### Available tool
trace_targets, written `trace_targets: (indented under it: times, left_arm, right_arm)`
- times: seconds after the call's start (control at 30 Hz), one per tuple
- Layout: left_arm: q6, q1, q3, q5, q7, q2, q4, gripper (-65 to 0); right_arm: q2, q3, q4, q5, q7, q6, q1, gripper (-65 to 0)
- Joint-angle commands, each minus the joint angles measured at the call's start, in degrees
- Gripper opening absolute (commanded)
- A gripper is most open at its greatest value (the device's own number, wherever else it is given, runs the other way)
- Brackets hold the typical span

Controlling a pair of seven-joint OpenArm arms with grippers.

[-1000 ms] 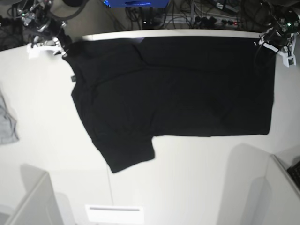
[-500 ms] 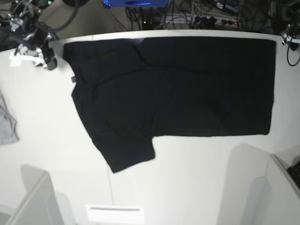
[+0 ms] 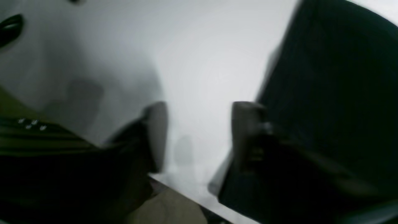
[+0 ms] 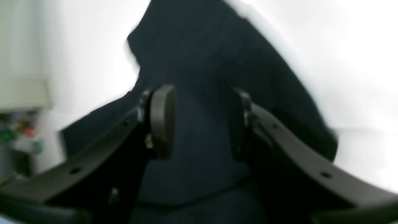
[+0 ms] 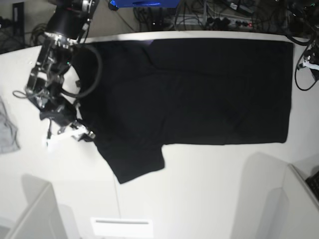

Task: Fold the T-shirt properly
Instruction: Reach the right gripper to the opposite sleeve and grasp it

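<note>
Black T-shirt (image 5: 199, 94) spread flat on the white table (image 5: 209, 189), near sleeve toward the front edge, right gripper (image 4: 199, 124) over its left side with jaws apart, empty, left gripper (image 3: 196, 137) blurred beyond its far right corner, jaws apart

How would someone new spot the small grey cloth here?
Find the white table with the large black cloth T-shirt spread across it. The small grey cloth lies crumpled at the base view's left edge, partly cut off. It is pale and small, apart from the shirt.
</note>
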Motion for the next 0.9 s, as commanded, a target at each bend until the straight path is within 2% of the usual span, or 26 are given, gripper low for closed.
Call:
trace_targets:
  times: [0.0, 0.03, 0.07, 0.17, 0.2, 0.33, 0.43, 0.53, 0.6, 0.7, 0.77, 0.87]
  left_arm:
    - [0.30, 0.04, 0.62, -0.36, -1.14, -1.10, 0.95, -54.6]
    - [0.30, 0.04, 1.32, -0.36, -1.14, -1.10, 0.86, -61.4]
    - [0.30, 0.04, 1.94, -0.36, -1.14, -1.10, 0.95, -65.0]
    - [0.30, 0.04, 2.29, -0.36, -1.14, -1.01, 0.86, -65.0]
    - [0.30, 0.04, 2.29, -0.36, -1.14, -1.01, 0.86, -65.0]
    - [0.30, 0.66, 2.20, -0.36, -1.14, -1.10, 0.86, -65.0]
    - [0.30, 0.74, 2.11, -0.10, -1.14, -1.10, 0.86, -65.0]
    - [0.30, 0.74, 2.11, -0.01, -1.14, -1.10, 0.86, -65.0]
    - [0.30, 0.83, 2.11, 0.08, -1.14, -1.10, 0.86, -65.0]
    - [0.30, 0.66, 2.11, -0.10, -1.14, -1.10, 0.86, -65.0]
    - [0.30, 0.57, 2.11, -0.19, -1.14, -1.10, 0.86, -65.0]
    - [0.30, 0.57, 2.11, -0.10, -1.14, -1.10, 0.77, -65.0]
  right_arm:
    - [0.65, -1.34, -1.58, -0.95, 2.01, 0.32, 3.20, -38.1]
    - [1.53, -2.57, -4.22, -2.79, 3.77, 0.32, 5.58, -38.0]
    - [2.41, -4.16, -7.56, -3.94, 5.44, 0.41, 8.04, -37.8]
    - [5.31, -8.11, -19.25, -4.20, 9.57, 0.58, 14.98, -37.2]
    - [6.02, -9.34, -23.03, -4.20, 10.71, 1.55, 17.18, -35.3]
    - [7.60, -11.28, -39.83, -4.37, 15.72, 7.88, 25.88, -21.2]
    - [7.95, -11.36, -53.10, -4.64, 19.41, 11.92, 31.60, -21.2]
    - [8.48, -11.36, -62.24, -4.64, 24.51, 13.59, 33.71, -22.7]
    - [8.48, -13.83, -65.85, -4.64, 27.68, 13.68, 33.88, -24.2]
    - [8.48, -21.21, -68.05, -4.55, 31.37, 13.68, 33.80, -24.2]
    - [8.30, -24.11, -68.22, -4.37, 32.07, 13.68, 33.53, -24.3]
    - [7.69, -24.64, -68.22, -4.37, 31.81, 13.68, 33.27, -24.5]
